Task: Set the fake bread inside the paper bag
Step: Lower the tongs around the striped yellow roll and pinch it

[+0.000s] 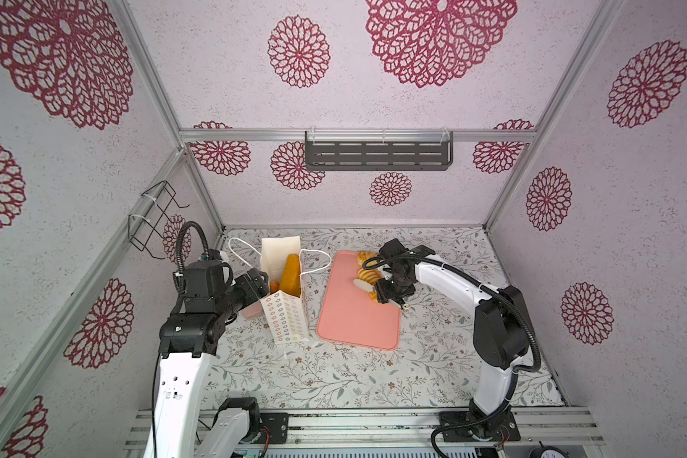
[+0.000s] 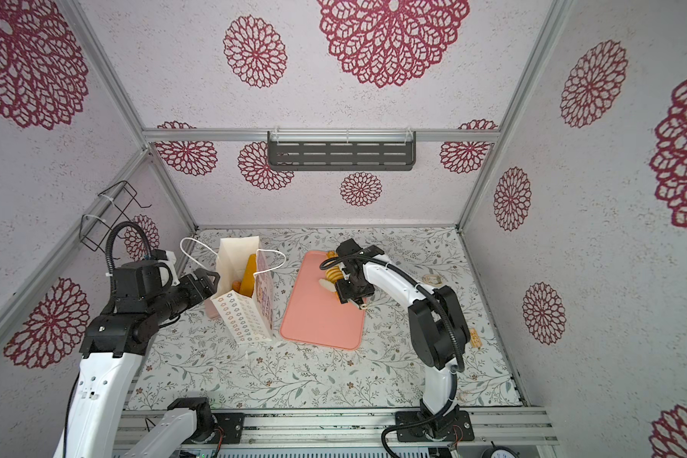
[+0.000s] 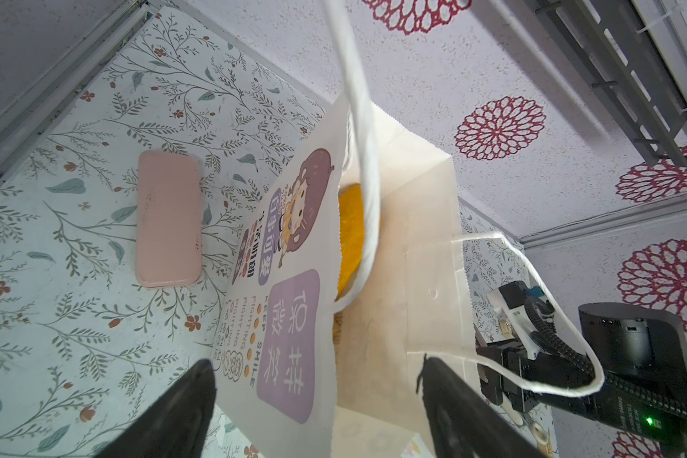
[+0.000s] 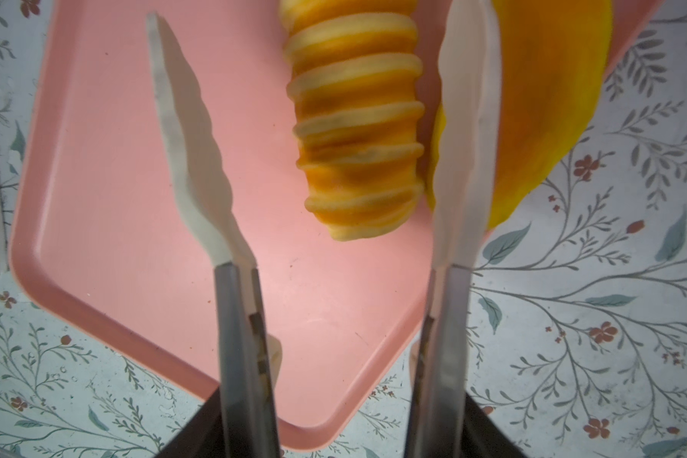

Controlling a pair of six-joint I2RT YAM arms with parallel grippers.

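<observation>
One baguette point(image 1: 290, 273) in paper bag point(image 1: 290, 321), breads point(image 1: 367, 273) on tray point(image 1: 354, 321), tongs point(image 4: 191, 158) open

Two arms point(image 1: 183, 372) point(image 1: 496, 325) are flanking one paper bag point(image 1: 290, 321) and one pink tray point(image 1: 350, 317) at its three o'clock, with one pink case point(image 3: 167, 218) and one pair of tongs point(image 4: 191, 158). Two breads point(image 1: 290, 273) are showing in the bag, and at least three are lying on the tray.

Tall cream-white paper carrier bag point(image 3: 290, 253) — its front reads "KEEP SMILE" and "FIGHTING FIGHTING", beside Chinese characters on a lilac panel point(image 3: 288, 337) — those too unclear to transcribe.
</observation>
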